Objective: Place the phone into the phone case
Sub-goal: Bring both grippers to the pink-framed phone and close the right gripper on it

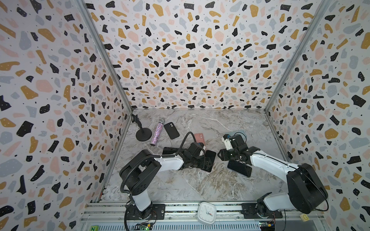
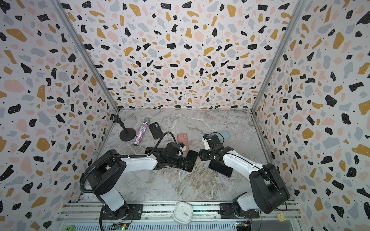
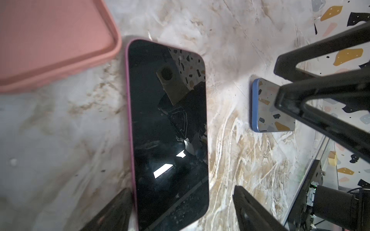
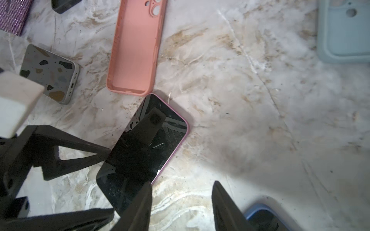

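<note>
The left gripper (image 3: 182, 189) has its fingers (image 3: 254, 210) wide open around the pink-edged phone (image 3: 168, 124) beside the pink case (image 4: 136, 50), right gripper (image 4: 182, 182) open too, empty.

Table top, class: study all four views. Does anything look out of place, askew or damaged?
The glittery microphone lies flat beside its stand instead of being held in it. A white clock lies face up on the front rail, away from the work. The pink-edged phone sits askew to the pink case. No cracks or spills show.

I see the pink-rimmed phone (image 4: 160, 138) flat on the counter (image 4: 240, 120), dark screen up, just beside the empty pink case (image 4: 136, 50).
</note>
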Robot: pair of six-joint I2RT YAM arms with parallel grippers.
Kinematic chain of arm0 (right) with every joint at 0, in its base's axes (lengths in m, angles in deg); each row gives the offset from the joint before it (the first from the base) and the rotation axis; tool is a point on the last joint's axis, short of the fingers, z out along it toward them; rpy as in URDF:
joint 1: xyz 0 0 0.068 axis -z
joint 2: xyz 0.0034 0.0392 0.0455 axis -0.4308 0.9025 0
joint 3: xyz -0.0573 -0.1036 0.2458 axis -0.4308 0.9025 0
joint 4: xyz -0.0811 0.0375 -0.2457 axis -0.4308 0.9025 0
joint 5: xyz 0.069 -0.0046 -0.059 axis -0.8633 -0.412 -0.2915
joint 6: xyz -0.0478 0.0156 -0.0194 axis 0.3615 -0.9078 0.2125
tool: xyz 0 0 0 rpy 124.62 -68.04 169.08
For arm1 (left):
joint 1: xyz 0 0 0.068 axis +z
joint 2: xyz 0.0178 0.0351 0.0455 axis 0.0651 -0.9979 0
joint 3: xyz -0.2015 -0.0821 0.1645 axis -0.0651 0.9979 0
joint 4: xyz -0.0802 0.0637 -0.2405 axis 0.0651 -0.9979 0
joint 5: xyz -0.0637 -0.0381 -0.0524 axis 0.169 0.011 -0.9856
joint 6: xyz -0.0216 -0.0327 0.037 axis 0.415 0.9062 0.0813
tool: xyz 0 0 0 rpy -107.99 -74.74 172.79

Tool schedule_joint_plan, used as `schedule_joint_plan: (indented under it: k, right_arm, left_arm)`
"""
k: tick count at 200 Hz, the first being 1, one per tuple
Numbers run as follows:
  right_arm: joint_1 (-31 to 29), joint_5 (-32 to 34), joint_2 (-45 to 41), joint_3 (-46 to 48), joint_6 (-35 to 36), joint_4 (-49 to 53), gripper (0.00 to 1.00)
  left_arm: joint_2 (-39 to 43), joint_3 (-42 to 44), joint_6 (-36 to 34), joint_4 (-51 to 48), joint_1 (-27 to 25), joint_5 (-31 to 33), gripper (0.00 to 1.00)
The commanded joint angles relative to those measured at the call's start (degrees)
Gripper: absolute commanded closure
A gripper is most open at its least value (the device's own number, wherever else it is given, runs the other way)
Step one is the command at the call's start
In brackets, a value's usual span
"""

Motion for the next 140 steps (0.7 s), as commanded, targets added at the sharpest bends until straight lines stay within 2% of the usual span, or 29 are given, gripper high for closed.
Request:
schedule_joint_plan:
  k: [1, 67, 118, 140]
  right_arm:
    - [0.6, -1.2, -1.9, 0.5, 0.9, -1.0, 0.47]
    - [1.9, -1.6, -1.0, 1.3, 0.2, -0.6, 0.46]
    - [1.2, -2.5, -0.8, 0.7, -1.7, 2.0, 0.43]
    - [-1.5, 0.9, -1.4, 0.1, -2.2, 4.4, 0.41]
  left_arm:
    - [-1.8, -1.7, -0.8, -3.3, -1.7, -1.5, 0.19]
    - [-4.5, -6.1, -1.9, -4.5, -5.0, -2.3, 0.19]
    - [-0.2, -5.1, -3.1, -6.7, -4.5, -0.1, 0.19]
    - [3.3, -3.0, -3.2, -7.2, -2.8, 0.4, 0.19]
